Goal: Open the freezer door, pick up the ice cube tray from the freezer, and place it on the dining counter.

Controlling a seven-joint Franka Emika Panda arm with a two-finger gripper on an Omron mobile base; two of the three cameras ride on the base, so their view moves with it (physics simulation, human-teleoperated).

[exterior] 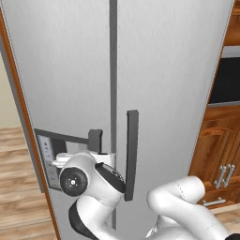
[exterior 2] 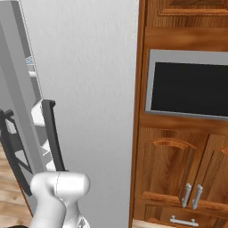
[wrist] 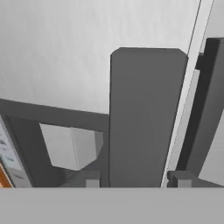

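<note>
Pincer (wrist: 135,183) sits right up at the dark grey vertical bar handle (wrist: 146,118) of the tall brushed-silver freezer door (wrist: 65,48); hand view shows its two small dark tips low down, one on each side of the bar, jaws apart and straddling it, contact not confirmable. Judgement: step in hand is letting go of the handle and backing away after the pull. To do it well: keep the bar centred between the tips, open until both pads are clear, then back straight off the bar, not sideways, so the tips don't catch on it. Door looks clearly ajar; in the right base view a narrow slice of white shelving shows past its edge. The recessed dispenser panel (exterior: 49,157) sits just beside the handle on the hinge side, the wider plain silver door (exterior: 173,75) with its own dark bar handle (exterior: 132,150) on the other side. Ice cube tray is presumably inside the freezer; the dining surface comes later.
</note>
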